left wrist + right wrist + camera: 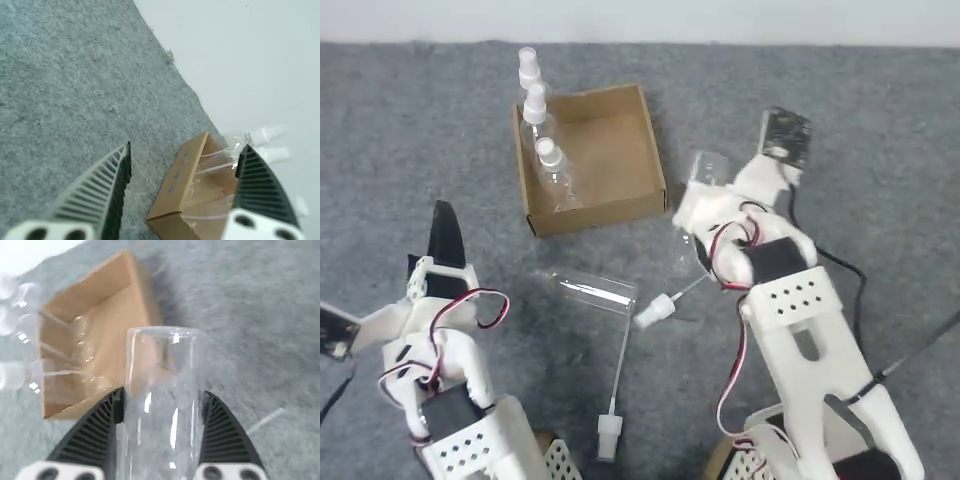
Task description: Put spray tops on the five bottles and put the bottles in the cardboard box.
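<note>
Right gripper [162, 399]: clamped on an uncapped clear bottle [161, 355], just beside the cardboard box [595, 213].
Left gripper [187, 150]: jaws wide apart, nothing between them, over the grey carpet [440, 130], well apart from the box.
Box contents: three capped bottles [536, 120] in a row along one wall.
Carpet, between the arms: one bare bottle [595, 290] on its side; two loose spray tops [655, 311] [609, 437] with tubes.
</note>
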{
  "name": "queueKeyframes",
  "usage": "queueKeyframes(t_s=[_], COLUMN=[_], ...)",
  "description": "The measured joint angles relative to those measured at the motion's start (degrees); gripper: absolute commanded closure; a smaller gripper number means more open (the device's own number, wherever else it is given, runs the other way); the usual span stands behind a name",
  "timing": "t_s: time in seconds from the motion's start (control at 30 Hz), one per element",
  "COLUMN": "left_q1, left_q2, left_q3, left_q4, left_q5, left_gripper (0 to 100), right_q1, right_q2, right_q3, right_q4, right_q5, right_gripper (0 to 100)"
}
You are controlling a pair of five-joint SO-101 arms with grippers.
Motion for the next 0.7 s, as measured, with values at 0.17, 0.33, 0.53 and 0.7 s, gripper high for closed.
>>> queueKeyframes(t_s=[0.17,0.33,0.53,0.7], left_q1=[0.0,0.0,0.0,0.0], left_q2=[0.0,0.0,0.0,0.0], left_q3=[0.2,0.2,0.2,0.2], left_q4=[0.0,0.0,0.0,0.0], left_q5=[0.0,0.0,0.0,0.0], left_gripper=[68,68,68,68], right_q1=[4.7,11.0,15.6,18.1], right_q2=[0.0,0.4,7.9,14.2], right_q3=[0.0,0.0,0.0,0.0], right_q4=[3.9,4.7,4.7,4.7], right_q5=[-6.2,-7.7,-7.9,-7.9], right_gripper=[92.9,92.8,92.7,79.5])
